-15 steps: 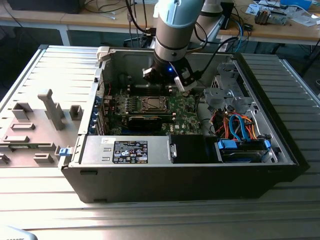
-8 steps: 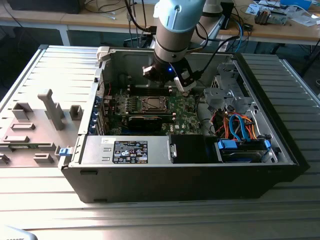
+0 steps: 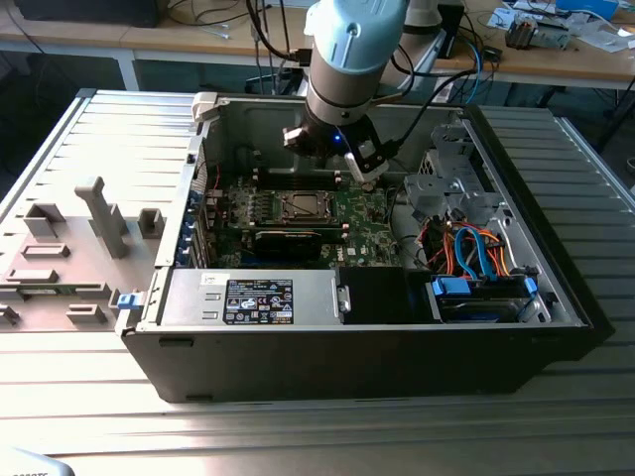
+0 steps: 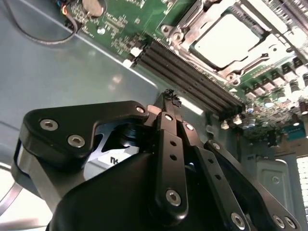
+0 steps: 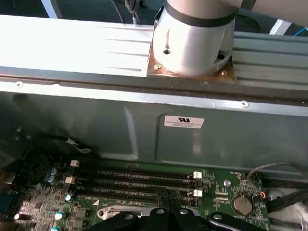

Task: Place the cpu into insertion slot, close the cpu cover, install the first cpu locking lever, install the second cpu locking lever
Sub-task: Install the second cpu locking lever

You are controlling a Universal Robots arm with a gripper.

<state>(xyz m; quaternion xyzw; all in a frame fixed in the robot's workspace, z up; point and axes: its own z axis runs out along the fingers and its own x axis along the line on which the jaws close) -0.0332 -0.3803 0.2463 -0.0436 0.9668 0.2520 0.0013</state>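
Observation:
The cpu (image 4: 224,41) lies flat in the insertion slot (image 3: 298,206), its pale face showing on the green board. The silvery cpu cover (image 4: 185,30) lies down around it as a frame. My gripper (image 4: 171,100) is shut with nothing between its black fingers. It hangs above the black memory slots (image 4: 192,72), a short way off the socket, toward the case's back wall. In the first wrist view the gripper (image 5: 166,211) points down at the memory slots (image 5: 144,180). In the exterior view the arm's wrist (image 3: 332,129) hovers just behind the socket.
The open computer case (image 3: 556,288) lies on a ribbed metal table. A drive cage (image 3: 446,178) and orange and blue cables (image 3: 471,253) fill the exterior view's right. The power supply (image 3: 258,297) sits in front. A coin battery (image 5: 241,204) is on the board. Grey fixtures (image 3: 99,213) stand outside.

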